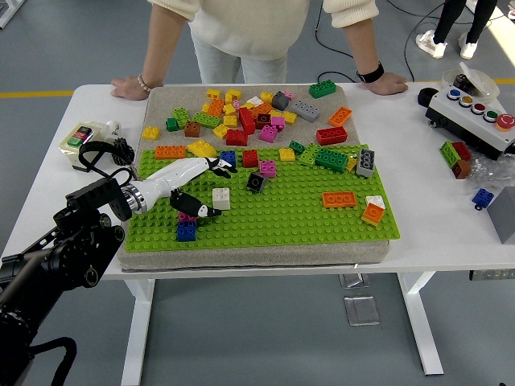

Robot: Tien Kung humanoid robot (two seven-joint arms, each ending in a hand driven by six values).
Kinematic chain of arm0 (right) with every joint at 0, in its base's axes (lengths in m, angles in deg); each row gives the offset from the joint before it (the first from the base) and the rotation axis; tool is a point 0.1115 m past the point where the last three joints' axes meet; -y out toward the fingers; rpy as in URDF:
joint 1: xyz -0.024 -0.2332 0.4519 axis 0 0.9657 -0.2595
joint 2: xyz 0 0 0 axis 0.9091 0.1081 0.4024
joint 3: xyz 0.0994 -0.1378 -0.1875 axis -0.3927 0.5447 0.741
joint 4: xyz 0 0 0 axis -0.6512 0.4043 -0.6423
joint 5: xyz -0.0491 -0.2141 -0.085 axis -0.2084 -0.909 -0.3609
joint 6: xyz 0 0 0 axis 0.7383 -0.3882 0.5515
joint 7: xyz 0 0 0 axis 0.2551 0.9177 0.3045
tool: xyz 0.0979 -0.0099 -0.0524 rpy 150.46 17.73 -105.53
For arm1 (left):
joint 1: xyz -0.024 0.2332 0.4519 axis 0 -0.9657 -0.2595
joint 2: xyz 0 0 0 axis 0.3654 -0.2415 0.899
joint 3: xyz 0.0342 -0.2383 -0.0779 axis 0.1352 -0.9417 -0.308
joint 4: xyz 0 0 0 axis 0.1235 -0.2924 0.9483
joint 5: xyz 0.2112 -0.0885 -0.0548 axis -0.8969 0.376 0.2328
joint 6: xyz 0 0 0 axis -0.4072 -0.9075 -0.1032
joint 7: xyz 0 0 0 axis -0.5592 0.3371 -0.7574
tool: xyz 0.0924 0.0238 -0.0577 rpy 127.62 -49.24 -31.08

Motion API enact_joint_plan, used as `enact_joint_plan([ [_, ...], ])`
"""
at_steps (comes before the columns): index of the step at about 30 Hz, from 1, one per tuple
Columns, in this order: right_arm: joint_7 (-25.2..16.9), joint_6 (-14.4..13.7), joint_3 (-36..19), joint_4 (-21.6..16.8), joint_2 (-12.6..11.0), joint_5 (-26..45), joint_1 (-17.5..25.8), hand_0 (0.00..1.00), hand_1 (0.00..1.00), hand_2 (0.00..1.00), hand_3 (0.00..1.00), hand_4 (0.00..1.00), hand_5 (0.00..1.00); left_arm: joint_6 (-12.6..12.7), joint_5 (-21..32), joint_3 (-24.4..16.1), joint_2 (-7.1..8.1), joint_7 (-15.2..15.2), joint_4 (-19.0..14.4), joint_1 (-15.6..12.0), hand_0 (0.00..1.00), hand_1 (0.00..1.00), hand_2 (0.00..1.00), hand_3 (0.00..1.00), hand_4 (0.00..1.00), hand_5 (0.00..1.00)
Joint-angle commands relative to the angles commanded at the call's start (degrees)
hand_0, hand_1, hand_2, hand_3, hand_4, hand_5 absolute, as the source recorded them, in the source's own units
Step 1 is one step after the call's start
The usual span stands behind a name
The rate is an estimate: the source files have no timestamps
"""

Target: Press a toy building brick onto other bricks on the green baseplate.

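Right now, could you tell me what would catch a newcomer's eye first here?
The green baseplate fills the table's middle, with a jumble of bright bricks heaped on the mat behind it. The left hand reaches in over a small blue-and-pink brick stack near the plate's front left. A person's hands rest on the far edge.

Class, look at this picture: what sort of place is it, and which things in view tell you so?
Probably a robotics lab or test room. A robot's left hand reaches over a green baseplate of toy bricks on a white table. A control box with coloured buttons sits at the right, and a person watches from the far side.
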Motion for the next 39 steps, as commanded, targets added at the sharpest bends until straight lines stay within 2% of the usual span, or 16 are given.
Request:
enact_joint_plan([
  [4,-0.05,-0.06,0.04,0.00,0.00,0.04,-0.05,0.733,0.656,0.705,0.590,0.916,0.498,0.37,0.00,0.02,-0.22,-0.04,1.00,0.21,0.835,0.759,0.728,0.773,0.898,0.098],
  [5,-0.06,-0.06,0.04,0.00,0.00,0.05,-0.05,0.733,0.656,0.705,0.589,0.916,0.498,0.39,0.00,0.03,-0.24,-0.04,1.06,0.21,0.823,0.750,0.679,0.745,0.823,0.070],
  [11,-0.06,-0.01,-0.07,0.00,-0.01,0.10,-0.05,0.733,0.656,0.705,0.589,0.916,0.498,0.92,0.00,-0.03,-0.55,-0.07,1.68,0.47,0.823,0.750,0.679,0.745,0.823,0.070],
  [12,-0.06,-0.01,-0.10,0.00,-0.01,0.11,-0.06,0.732,0.656,0.705,0.590,0.916,0.498,1.08,0.00,-0.05,-0.61,-0.07,1.76,0.51,0.785,0.724,0.648,0.663,0.688,0.018],
  [17,-0.13,-0.02,-0.16,0.00,-0.02,0.22,-0.14,0.732,0.656,0.705,0.590,0.916,0.498,1.71,0.00,-0.08,-0.82,-0.07,2.03,0.67,0.785,0.724,0.648,0.663,0.688,0.018],
  [18,-0.14,-0.02,-0.17,0.00,-0.01,0.23,-0.13,0.732,0.656,0.705,0.591,0.917,0.498,1.83,0.00,-0.07,-0.86,-0.06,2.08,0.68,0.766,0.710,0.614,0.624,0.627,0.002],
  [31,0.04,-0.03,-0.25,0.00,-0.08,0.28,-0.07,0.732,0.656,0.706,0.591,0.917,0.499,1.15,0.00,0.04,-1.17,-0.43,2.79,0.72,0.757,0.706,0.603,0.598,0.603,0.002],
  [39,0.00,-0.04,-0.36,0.00,-0.01,0.38,0.02,0.732,0.656,0.706,0.591,0.918,0.499,0.81,0.18,-0.12,-0.81,-0.53,1.68,0.39,0.755,0.696,0.596,0.592,0.574,0.002],
])
